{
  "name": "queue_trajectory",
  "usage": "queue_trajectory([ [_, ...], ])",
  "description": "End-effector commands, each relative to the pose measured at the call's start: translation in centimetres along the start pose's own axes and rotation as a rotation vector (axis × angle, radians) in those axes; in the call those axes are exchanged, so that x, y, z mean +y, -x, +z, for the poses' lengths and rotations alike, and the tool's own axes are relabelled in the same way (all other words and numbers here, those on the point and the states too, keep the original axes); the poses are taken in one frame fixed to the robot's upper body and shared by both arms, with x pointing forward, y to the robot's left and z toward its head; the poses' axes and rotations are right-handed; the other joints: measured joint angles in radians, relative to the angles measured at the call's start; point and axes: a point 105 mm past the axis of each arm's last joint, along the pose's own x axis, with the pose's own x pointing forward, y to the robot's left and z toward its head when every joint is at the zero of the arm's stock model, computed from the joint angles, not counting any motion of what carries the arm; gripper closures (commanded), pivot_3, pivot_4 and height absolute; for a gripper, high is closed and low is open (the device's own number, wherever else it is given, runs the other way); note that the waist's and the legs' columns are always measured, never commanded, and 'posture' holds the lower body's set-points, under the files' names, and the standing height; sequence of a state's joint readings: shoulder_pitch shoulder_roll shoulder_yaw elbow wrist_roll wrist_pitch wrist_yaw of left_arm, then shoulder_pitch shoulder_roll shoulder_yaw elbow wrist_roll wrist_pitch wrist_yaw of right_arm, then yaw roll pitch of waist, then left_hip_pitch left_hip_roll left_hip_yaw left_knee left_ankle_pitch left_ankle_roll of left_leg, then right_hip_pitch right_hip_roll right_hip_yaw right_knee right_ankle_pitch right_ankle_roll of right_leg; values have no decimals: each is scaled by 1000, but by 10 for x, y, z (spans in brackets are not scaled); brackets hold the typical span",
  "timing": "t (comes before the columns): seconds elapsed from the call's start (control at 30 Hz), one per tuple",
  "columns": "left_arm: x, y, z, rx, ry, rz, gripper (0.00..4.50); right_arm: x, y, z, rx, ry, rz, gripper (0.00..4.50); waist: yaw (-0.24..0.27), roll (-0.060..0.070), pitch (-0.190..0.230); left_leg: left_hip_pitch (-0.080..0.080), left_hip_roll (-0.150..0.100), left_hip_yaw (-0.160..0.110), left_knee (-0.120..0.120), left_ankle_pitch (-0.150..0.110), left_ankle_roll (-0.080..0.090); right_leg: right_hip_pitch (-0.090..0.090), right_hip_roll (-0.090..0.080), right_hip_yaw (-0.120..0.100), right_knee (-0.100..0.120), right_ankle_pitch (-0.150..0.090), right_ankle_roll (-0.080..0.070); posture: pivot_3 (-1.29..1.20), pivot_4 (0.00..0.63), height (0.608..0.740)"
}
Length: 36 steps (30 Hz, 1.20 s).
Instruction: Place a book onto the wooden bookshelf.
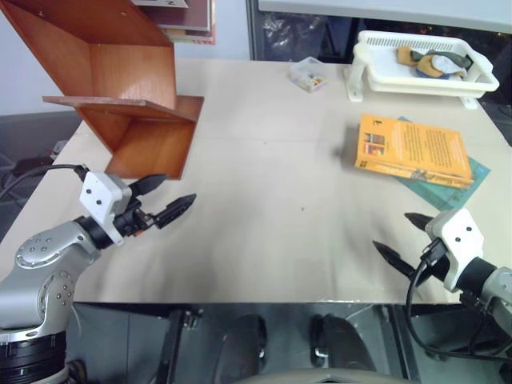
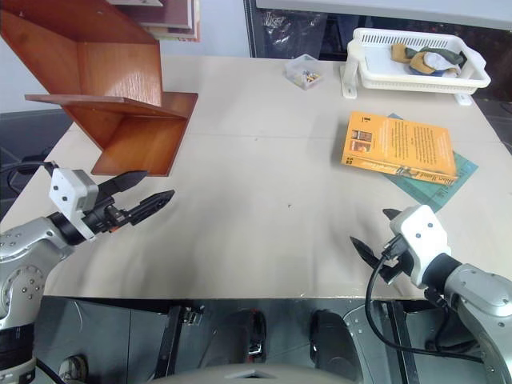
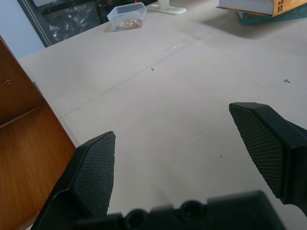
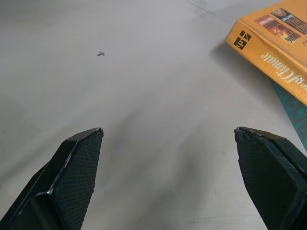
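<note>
- right of centre in the head view, book (image 1: pixel 412 150) lies flat, cover up, on the table (image 1: pixel 264 160); it sits on top of a thin teal book (image 1: pixel 472 172), so its near edge is raised a bit off the tabletop, likely easier to get a finger under
- spine faces the lower part of the frame, toward the right gripper (image 1: pixel 400 238), which is the nearer one and looks like the one to pick
- right gripper is spread wide and empty, low over bare table, near the book but not touching; right wrist view shows the book corner at upper right, both pads (image 4: pixel 76 167) clear of it
- shelf (image 1: pixel 120 88) is at upper left, slanted boards forming open bays; lower bay opens toward the table middle, so a book could slide in from that side
- left gripper (image 1: pixel 164 200) also spread wide, empty, just beside the shelf's lower board, apart from it; probably waiting to help or receive
- white basket (image 1: pixel 420 60) at upper right and small clear box (image 1: pixel 308 74) at top centre are out of the path
- task not yet started: book still well apart from shelf
</note>
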<state>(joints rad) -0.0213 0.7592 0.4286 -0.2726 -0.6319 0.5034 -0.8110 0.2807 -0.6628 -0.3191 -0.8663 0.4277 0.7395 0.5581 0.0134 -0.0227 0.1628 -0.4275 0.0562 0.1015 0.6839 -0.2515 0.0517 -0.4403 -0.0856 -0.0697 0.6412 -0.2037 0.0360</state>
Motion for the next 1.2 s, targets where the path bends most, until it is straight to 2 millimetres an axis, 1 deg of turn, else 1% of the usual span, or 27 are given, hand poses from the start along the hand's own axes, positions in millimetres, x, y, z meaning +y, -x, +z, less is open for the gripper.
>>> queue_trajectory([
  [0.03, -14, -5, 18, -58, -33, -62, 22, -6, 0, 8, -34, 22, -30, 246, 0, 0, 0, 0, 0, 0, 0, 0, 0, 0, 0, 0, 0, 0, 0, 0, 150, 740],
  [0.07, -22, -10, 23, -77, -31, -102, 0, -9, -2, 9, -42, 13, -44, 572, 0, 0, 0, 0, 0, 0, 0, 0, 0, 0, 0, 0, 0, 0, 0, 0, 150, 740],
  [0.1, -28, -13, 26, -90, -29, -132, 0, -11, -4, 10, -48, 5, -57, 793, 0, 0, 0, 0, 0, 0, 0, 0, 0, 0, 0, 0, 0, 0, 0, 0, 150, 740],
  [0.13, -33, -16, 30, -103, -25, -158, 0, -15, -6, 9, -47, -2, -73, 1431, 1, 0, 0, 0, 0, 0, 1, 0, 0, 0, 0, 0, 0, 0, 0, 0, 150, 740],
  [0.17, -36, -18, 32, -109, -22, -178, 0, -19, -7, 8, -41, -5, -91, 1690, 1, -1, 0, 0, 0, 0, 1, 0, 0, 0, 0, 0, 0, 0, 0, 0, 150, 740],
  [0.2, -41, -19, 33, -112, -22, -203, 0, -23, -7, 7, -34, -13, -114, 2128, 1, -1, 0, 0, 0, 0, 1, 0, 0, 1, 0, 0, 0, 0, 0, 0, 150, 740],
  [0.23, -45, -21, 35, -115, -21, -224, 0, -27, -8, 6, -30, -17, -132, 2590, 1, -1, 0, 0, 0, 0, 1, 0, 0, 1, 0, 0, 0, 0, 0, 0, 150, 740],
  [0.27, -49, -22, 36, -120, -17, -244, 0, -31, -9, 6, -26, -16, -145, 3149, 0, -1, 0, 0, 0, 0, 1, 0, 0, 1, 0, 0, 0, 0, 0, 0, 150, 740],
  [0.3, -52, -23, 38, -123, -18, -257, 0, -33, -9, 5, -21, -13, -157, 3571, 0, -1, 0, 0, -1, 0, 1, 0, 0, 0, 0, 0, 0, 0, 0, 0, 150, 740],
  [0.33, -57, -25, 40, -127, -21, -278, 0, -40, -10, 4, -11, -10, -189, 4112, 0, -1, 0, 0, -1, 0, 1, 0, 0, 0, 1, 0, 0, 0, 0, 0, 150, 740],
  [0.43, -70, -31, 46, -139, -16, -345, 0, -65, -9, 4, 8, 2, -302, 4112, 0, -1, 0, 0, -2, 1, 1, 0, 0, 0, 2, 1, 0, 0, 0, 0, 150, 740],
  [0.47, -79, -32, 50, -149, 0, -403, 0, -78, -8, 4, 18, -3, -348, 4112, 0, -1, 0, 0, -2, 1, 1, 0, 0, 0, 2, 1, 0, 0, 0, 0, 150, 740],
  [0.5, -88, -33, 54, -159, 15, -460, 0, -91, -6, 1, 59, 14, -409, 4112, 0, -1, 0, 1, -2, 1, 1, 0, 0, 1, 2, 1, 0, 0, 0, 0, 150, 740],
  [0.53, -98, -34, 58, -165, 20, -526, 0, -114, -2, -1, 113, 63, -511, 4112, 0, 0, 0, 1, -2, 1, 2, 0, 0, 1, 2, 1, 0, 0, 0, 0, 150, 740],
  [0.57, -104, -35, 60, -170, 17, -566, 0, -132, 0, -1, 149, 106, -575, 4112, 0, 0, 0, 1, -2, 1, 2, 0, 0, 1, 2, 1, 1, 0, 0, 0, 150, 740],
  [0.63, -109, -40, 64, -179, 9, -585, 0, -153, 1, -1, 180, 139, -623, 4112, 1, 0, 0, 1, -3, 2, 3, 0, 0, 2, 1, 2, 1, 0, 0, 0, 150, 740],
  [0.67, -110, -44, 66, -187, 5, -588, 0, -168, 1, -1, 195, 136, -645, 4317, 1, 0, 0, 2, -3, 2, 3, 0, 0, 2, 2, 2, 1, 0, 0, 0, 150, 740],
  [0.73, -114, -49, 71, -204, 2, -597, 0, -193, -1, -1, 232, 123, -678, 4317, -3, 1, 0, 2, -3, 2, 2, 1, 0, 2, 3, 2, 1, 1, 0, 0, 150, 740],
  [0.77, -115, -51, 73, -210, 0, -598, 0, -201, -1, 0, 242, 126, -691, 4317, -2, 1, 1, 2, -3, 2, 2, 1, 0, 2, 3, 3, 1, 1, 0, 0, 150, 740],
  [0.87, -117, -53, 76, -223, -3, -597, 0, -216, -8, 1, 267, 133, -698, 4317, -6, 1, 1, 3, -3, 3, 1, 1, 0, 2, 4, 4, 1, 5, 1, 0, 150, 740],
  [1.03, -119, -53, 75, -226, -3, -594, 0, -236, -15, -12, 340, 141, -701, 4317, -10, 1, 1, 2, -2, 3, 1, 2, -3, 2, 5, 5, 0, 5, 1, 0, 150, 740],
  [1.13, -120, -53, 75, -229, -3, -585, 0, -240, -20, -21, 378, 111, -668, 4317, -10, 1, 1, 2, -3, 4, 2, 2, -3, 2, 4, 5, 0, 5, 1, 0, 150, 740],
  [1.2, -119, -52, 74, -229, -5, -573, 0, -239, -22, -22, 383, 103, -644, 4317, -10, 1, 1, 2, -3, 3, 2, 2, -3, 2, 4, 5, 0, 5, 1, 0, 150, 740],
])
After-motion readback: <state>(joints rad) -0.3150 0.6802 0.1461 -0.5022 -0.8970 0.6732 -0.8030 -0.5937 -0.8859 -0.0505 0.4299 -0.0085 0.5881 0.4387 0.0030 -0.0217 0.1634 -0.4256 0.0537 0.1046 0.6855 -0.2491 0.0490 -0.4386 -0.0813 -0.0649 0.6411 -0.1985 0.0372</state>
